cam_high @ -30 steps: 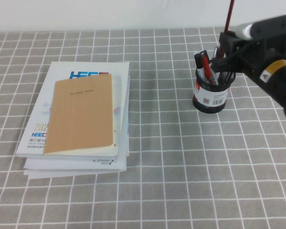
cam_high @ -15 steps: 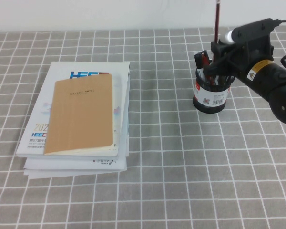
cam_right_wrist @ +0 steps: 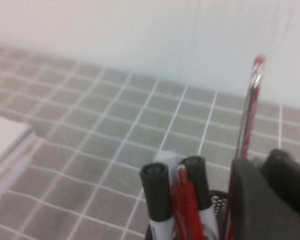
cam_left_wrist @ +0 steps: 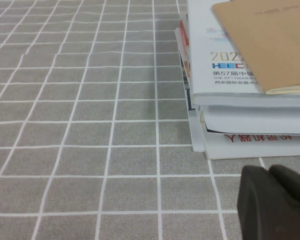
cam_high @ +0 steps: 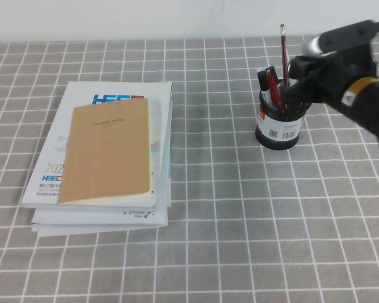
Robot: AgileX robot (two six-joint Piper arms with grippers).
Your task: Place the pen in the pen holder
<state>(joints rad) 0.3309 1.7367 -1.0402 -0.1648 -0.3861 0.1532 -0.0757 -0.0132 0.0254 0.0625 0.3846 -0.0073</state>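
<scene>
The pen (cam_high: 283, 53) is a thin dark-red stick. It stands nearly upright in the black mesh pen holder (cam_high: 278, 129) at the far right, its top well above the rim. It also shows in the right wrist view (cam_right_wrist: 250, 107). My right gripper (cam_high: 298, 81) hovers at the holder's rim, just right of the pen (cam_right_wrist: 262, 167). Whether it still holds the pen is hidden. Black-capped markers (cam_high: 263, 81) and red pens (cam_high: 273, 88) fill the holder. My left gripper (cam_left_wrist: 271, 200) is shut and empty, low over the tablecloth beside the books.
A stack of books (cam_high: 104, 158) topped by a tan notebook (cam_high: 107, 148) lies at the left, and it also shows in the left wrist view (cam_left_wrist: 245, 70). A grey checked cloth (cam_high: 227, 240) covers the table. A white wall runs along the far edge.
The pen has dropped lower into the holder, so less of it stands above the rim. My right gripper has shifted slightly right, away from the pen.
</scene>
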